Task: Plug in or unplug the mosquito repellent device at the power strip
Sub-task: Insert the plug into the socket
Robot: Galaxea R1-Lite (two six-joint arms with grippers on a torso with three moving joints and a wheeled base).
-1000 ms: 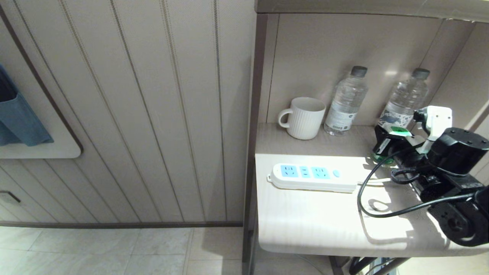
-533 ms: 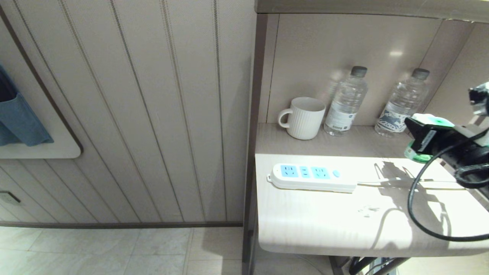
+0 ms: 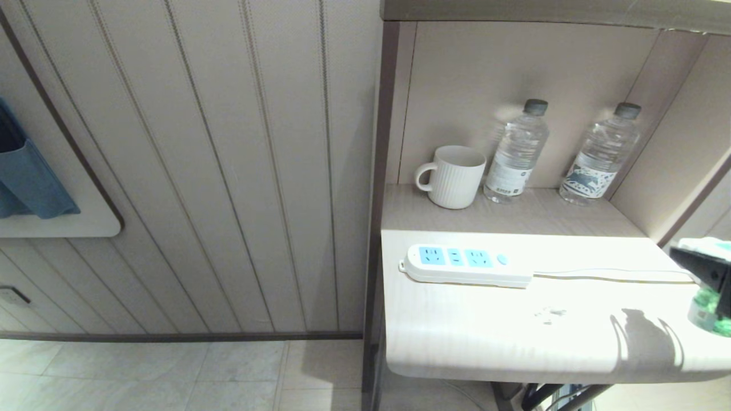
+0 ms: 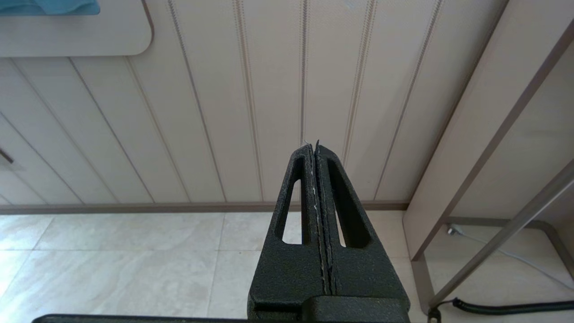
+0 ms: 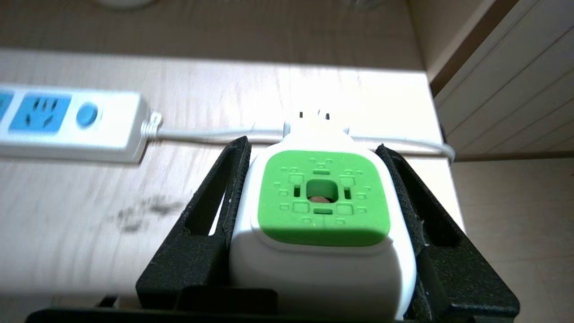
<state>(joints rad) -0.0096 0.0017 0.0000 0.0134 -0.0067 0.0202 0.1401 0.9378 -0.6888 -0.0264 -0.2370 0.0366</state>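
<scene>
The power strip (image 3: 465, 265) lies flat on the white table (image 3: 485, 337), blue sockets up, its white cord (image 3: 611, 276) running to the right. Nothing is plugged into it. At the table's right edge my right gripper (image 3: 717, 285) is shut on the mosquito repellent device (image 3: 708, 311), which is only partly in the head view. In the right wrist view the device (image 5: 323, 211) shows its green top between both black fingers (image 5: 224, 179), with its plug prongs pointing forward over the cord (image 5: 215, 134). The strip (image 5: 67, 121) is well off to the side of it. My left gripper (image 4: 316, 148) is shut and empty, parked low facing the wall.
A white ribbed mug (image 3: 454, 176) and two clear water bottles (image 3: 517, 154) (image 3: 599, 157) stand at the back of the shelf niche. A slanted side panel (image 3: 674, 154) closes the niche on the right. Table legs (image 4: 493, 260) and a black cable (image 4: 506, 307) are near the left gripper.
My right arm has pulled back from beside the right-hand bottle toward the table's right front edge, carrying the device with it. Most of the arm has left the head view.
</scene>
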